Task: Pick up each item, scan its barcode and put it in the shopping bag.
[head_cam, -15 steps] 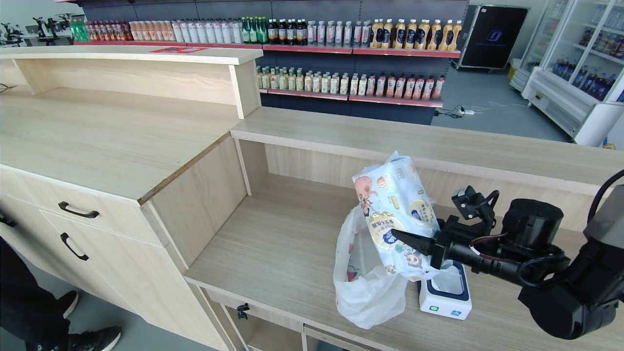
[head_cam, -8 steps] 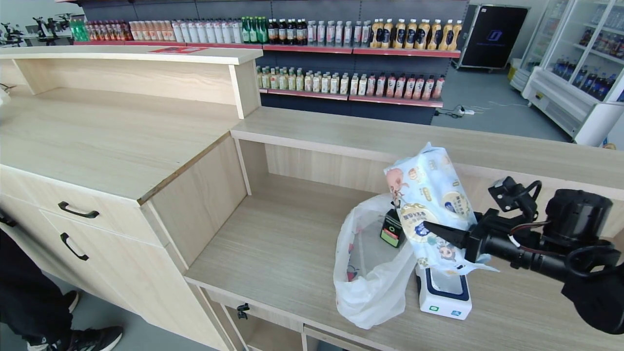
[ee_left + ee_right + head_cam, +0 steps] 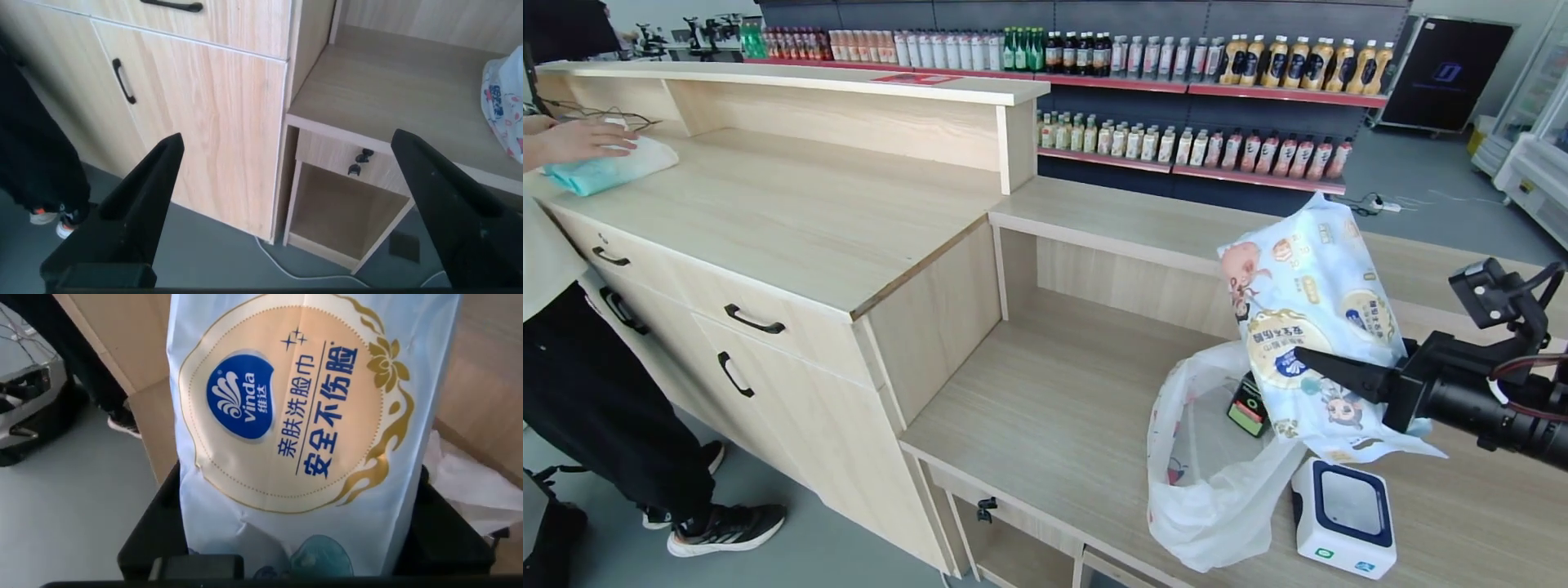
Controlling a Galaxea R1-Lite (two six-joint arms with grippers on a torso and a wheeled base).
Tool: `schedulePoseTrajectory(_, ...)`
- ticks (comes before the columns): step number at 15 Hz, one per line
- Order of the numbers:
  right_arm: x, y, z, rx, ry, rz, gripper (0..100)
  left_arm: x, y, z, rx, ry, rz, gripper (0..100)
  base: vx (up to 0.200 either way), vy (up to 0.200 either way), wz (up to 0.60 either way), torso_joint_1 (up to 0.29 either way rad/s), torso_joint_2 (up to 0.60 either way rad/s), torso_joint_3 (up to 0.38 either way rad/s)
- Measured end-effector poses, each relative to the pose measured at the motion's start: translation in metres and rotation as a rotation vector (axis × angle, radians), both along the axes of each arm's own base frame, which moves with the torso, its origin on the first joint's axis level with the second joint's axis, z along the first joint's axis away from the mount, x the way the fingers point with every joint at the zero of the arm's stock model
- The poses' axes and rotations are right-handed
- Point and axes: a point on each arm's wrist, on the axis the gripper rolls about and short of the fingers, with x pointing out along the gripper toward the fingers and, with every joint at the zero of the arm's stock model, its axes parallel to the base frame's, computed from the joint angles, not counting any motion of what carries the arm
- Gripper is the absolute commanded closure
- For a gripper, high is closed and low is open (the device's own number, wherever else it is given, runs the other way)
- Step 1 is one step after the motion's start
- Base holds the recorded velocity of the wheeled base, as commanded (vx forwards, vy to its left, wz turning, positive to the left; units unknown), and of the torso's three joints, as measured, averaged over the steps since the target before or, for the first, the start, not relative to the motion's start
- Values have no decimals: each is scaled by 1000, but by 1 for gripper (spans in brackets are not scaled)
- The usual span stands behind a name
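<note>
Tissue pack (image 3: 1298, 286), one, gripped by right claw (image 3: 1319, 366), one shopping bag (image 3: 1209, 506), left claw (image 3: 286, 140) spread

On the head feed my right arm (image 3: 1486, 408) reads as all black: a glossy cylindrical forearm that narrows into a blocky wrist. The right gripper (image 3: 1319, 363) shows one long matte finger, wedge-shaped and tapering to a sharp point. A small boxy black camera (image 3: 1490, 290) sits on a bracket above the wrist. Thin black cables (image 3: 1547, 278) loop off it, and a reddish wire (image 3: 1531, 363) runs along the wrist. On the left wrist feed, my left gripper (image 3: 288, 137) has two broad matte-black fingers (image 3: 131, 220), flat-faced, thick at the base and narrowing toward the tips.
</note>
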Motion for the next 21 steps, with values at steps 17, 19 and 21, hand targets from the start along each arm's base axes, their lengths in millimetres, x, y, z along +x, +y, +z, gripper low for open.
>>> schedulePoseTrajectory(17, 59, -4, -75, 152, 259, -47, 100, 0, 0, 0, 0, 0, 0, 0, 0, 0, 0, 0, 0, 0)
schedulePoseTrajectory(19, 67, 4, -82, 147, 218, -18, 100, 0, 0, 0, 0, 0, 0, 0, 0, 0, 0, 0, 0, 0)
schedulePoseTrajectory(21, 72, 10, -91, 145, 222, 0, 100, 0, 0, 0, 0, 0, 0, 0, 0, 0, 0, 0, 0, 0)
